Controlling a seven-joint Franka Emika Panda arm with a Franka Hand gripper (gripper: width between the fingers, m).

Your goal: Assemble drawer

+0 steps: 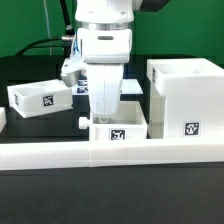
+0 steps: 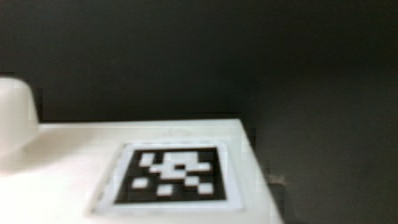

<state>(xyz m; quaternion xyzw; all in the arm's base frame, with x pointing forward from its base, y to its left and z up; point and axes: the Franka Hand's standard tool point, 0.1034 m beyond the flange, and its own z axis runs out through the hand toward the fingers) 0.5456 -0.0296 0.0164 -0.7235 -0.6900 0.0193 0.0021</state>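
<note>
A small white open-top tray [image 1: 120, 130] with a black-and-white tag stands at the middle, against the long low white wall [image 1: 60, 155]. My gripper [image 1: 103, 118] hangs straight down at this tray's back left part; its fingertips are hidden, so I cannot tell how the jaws stand. A second small tray [image 1: 40, 97] lies at the exterior view's left. The large boxy housing [image 1: 187, 95] stands at the exterior view's right. The wrist view shows a white tagged face [image 2: 175, 172] very close up, with no fingers in view.
The low white wall runs across the front of the black table [image 1: 30, 195]. A flat white board [image 1: 132, 89] lies behind the arm. A rounded white shape [image 2: 15, 115] shows at the wrist view's edge; I cannot tell what it is.
</note>
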